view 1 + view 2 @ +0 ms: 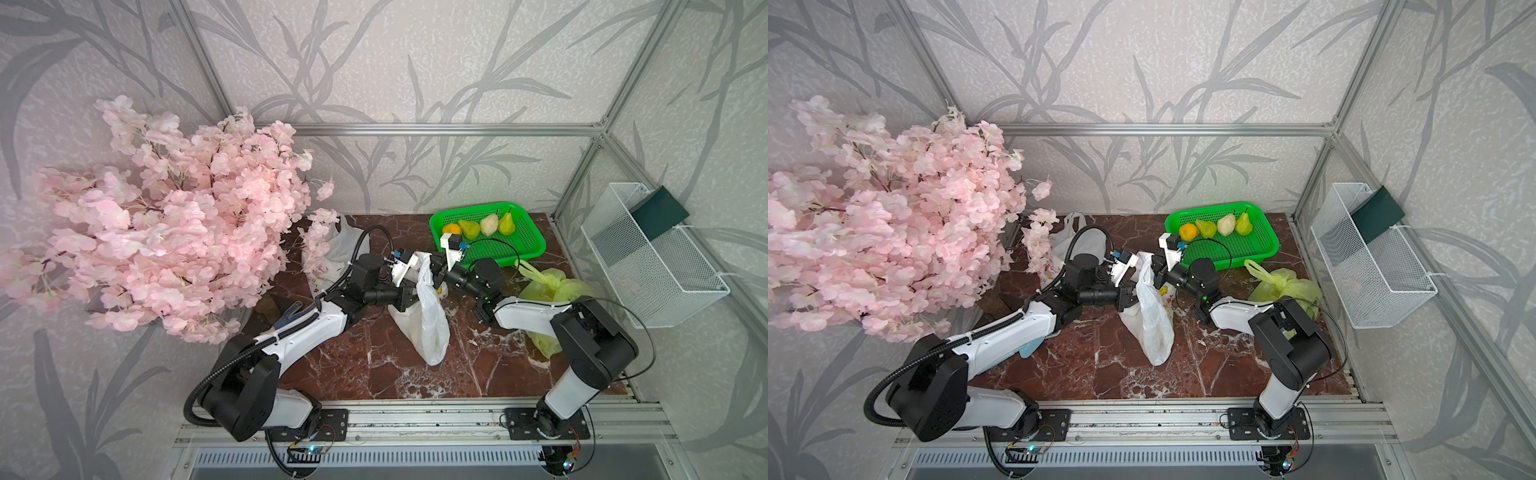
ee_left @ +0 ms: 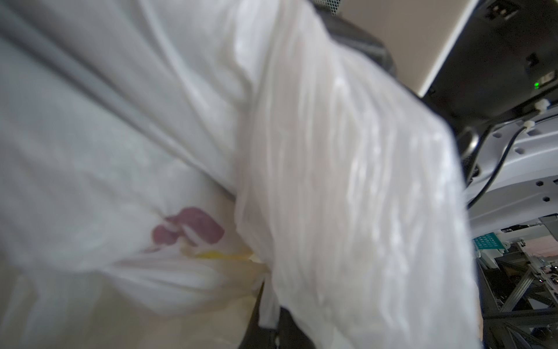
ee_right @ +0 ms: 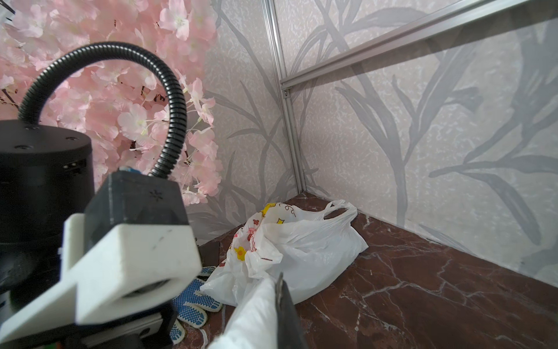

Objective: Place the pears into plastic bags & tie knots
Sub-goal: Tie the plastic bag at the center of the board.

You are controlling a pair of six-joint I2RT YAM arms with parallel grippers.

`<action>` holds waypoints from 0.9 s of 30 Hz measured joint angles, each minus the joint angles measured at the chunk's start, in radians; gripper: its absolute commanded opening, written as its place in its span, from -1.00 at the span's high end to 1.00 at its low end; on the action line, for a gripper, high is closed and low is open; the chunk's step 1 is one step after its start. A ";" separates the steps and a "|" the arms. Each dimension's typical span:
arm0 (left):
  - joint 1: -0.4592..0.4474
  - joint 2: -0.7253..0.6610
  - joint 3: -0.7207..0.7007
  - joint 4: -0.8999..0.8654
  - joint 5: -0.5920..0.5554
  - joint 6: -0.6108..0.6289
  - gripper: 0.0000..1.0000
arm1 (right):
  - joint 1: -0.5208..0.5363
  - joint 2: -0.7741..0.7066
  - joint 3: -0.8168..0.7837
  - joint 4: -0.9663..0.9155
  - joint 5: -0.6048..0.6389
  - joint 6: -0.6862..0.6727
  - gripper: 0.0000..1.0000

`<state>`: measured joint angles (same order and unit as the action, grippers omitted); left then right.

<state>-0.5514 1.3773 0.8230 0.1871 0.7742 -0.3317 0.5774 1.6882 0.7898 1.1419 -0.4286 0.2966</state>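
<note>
Landmark for all positions: green basket, at the back of the table, right of centre.

Far left of the basket: pink blossom branch, overhanging the table's left side.

Between branch and basket, against the back wall: far white bag, slumped, one handle loop up. Its printed side shows in the right wrist view. Neither hand touches it. A blue-dotted glove lies just beside it.

Left of the basket and nearer the robot: middle white bag, drawn up into a tall crumpled column. Its bottom end rests on the table and its top end is raised between the two hands.

Left hand: pressed against that bag's left flank, partway up. The left wrist view is filled with blurred plastic, with a dark finger at the frame edge. The jaws are almost shut; cannot tell whether they have plastic.

Right hand: at the bag's top, just left of the basket's near left corner. Jaws closed, with a strip of the bag pinched against a dark finger.

Inside the basket, along its far side: orange fruit, then three pears, green, cream, green. They lie behind the right hand, apart from it.

Right of the basket's near edge: yellow-green bag, partly hidden by the right arm.

Far right: wire basket on the side wall.
</note>
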 measured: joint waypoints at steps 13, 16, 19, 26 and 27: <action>0.127 -0.214 0.123 -0.362 -0.195 0.104 0.06 | -0.035 -0.008 -0.013 0.005 -0.030 0.000 0.79; 0.109 -0.161 0.162 -0.337 -0.174 0.101 0.05 | -0.033 -0.008 -0.013 0.004 -0.037 0.000 0.79; 0.088 -0.091 0.189 -0.322 -0.161 0.094 0.05 | -0.027 -0.009 -0.013 -0.005 -0.041 -0.002 0.78; 0.027 0.024 0.209 -0.285 -0.144 0.069 0.19 | -0.001 -0.017 -0.013 -0.021 -0.025 -0.009 0.78; 0.021 0.035 0.212 -0.279 -0.143 0.065 0.29 | 0.004 -0.017 -0.013 -0.023 -0.021 -0.010 0.78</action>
<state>-0.5304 1.4124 1.0348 -0.0921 0.6308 -0.2665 0.5812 1.6711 0.7765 1.1194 -0.4496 0.2871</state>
